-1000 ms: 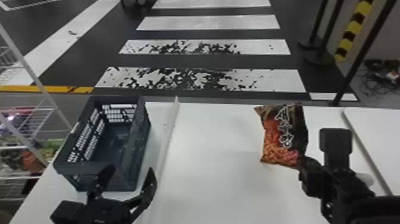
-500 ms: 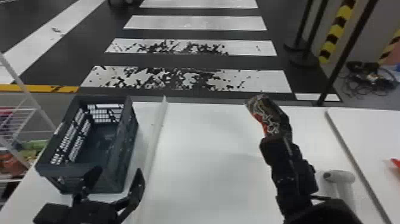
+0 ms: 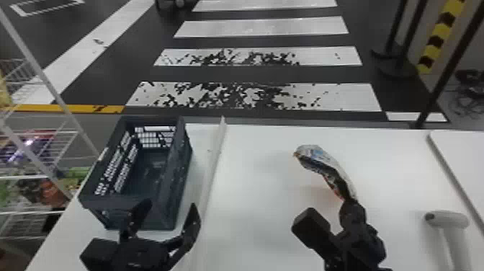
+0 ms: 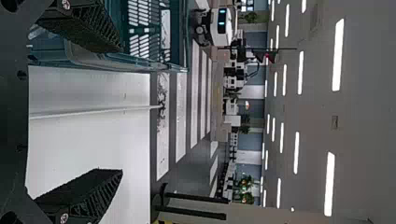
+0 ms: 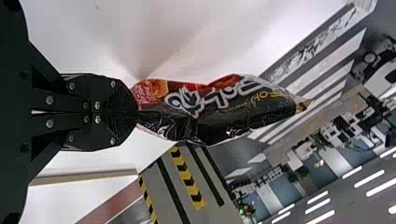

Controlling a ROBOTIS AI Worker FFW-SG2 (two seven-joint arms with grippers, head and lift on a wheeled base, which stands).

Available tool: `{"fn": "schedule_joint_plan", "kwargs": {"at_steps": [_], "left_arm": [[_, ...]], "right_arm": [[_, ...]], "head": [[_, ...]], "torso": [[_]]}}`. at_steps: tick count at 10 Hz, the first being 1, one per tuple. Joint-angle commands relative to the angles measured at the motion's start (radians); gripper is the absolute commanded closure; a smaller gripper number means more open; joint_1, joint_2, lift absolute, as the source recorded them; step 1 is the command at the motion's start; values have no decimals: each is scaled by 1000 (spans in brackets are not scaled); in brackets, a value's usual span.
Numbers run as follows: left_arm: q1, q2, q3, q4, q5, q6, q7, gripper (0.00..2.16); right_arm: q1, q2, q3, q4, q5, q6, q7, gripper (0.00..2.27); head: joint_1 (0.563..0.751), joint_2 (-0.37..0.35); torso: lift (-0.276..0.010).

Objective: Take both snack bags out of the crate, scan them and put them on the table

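In the head view my right gripper is over the right half of the white table, holding a snack bag by one end, the bag's pale back partly turned to the camera. The right wrist view has the gripper closed on the black and red snack bag. My left gripper stands open by the near side of the dark crate, whose visible floor holds no bag. Between the spread fingers of the left gripper in its wrist view there is nothing; the crate wall is beside one finger.
A white scanner stands at the right on the table. A raised white strip runs along the table right of the crate. Wire shelves with packages are at the left, a second white tabletop at the far right.
My right gripper has swung the bag round, from its printed front facing the camera to a narrow edge-on view with its pale back showing. The left gripper keeps its place by the crate.
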Motion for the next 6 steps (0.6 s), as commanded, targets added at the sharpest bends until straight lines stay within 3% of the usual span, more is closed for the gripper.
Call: {"fn": "schedule_joint_plan", "kwargs": {"at_steps": [1,2,3,4,5,6], "left_arm": [[-4,0,-4,5,2,0,0,80],[-6,-2,-4,7,2,0,0,80],[-6,-2,-4,8,3,0,0,80],[-6,0,-4,8,3,0,0,80],[-6,0,-4,10,3,0,0,80],[-6,0,-4,11,3,0,0,80]], "right_arm": [[29,-11,10,-4,22,-28,65,2253],[43,-15,21,-4,33,-34,91,2132],[55,-17,16,-12,35,-68,134,1450],[63,-17,5,-34,12,-68,175,346],[70,-17,-10,-64,-16,-62,206,-1],[81,-17,-33,-110,-48,-53,260,2]], "head": [[695,143],[695,162],[695,180],[695,196],[695,211],[695,214]], "torso": [[-92],[-92],[-92],[-92],[-92],[-92]]}}
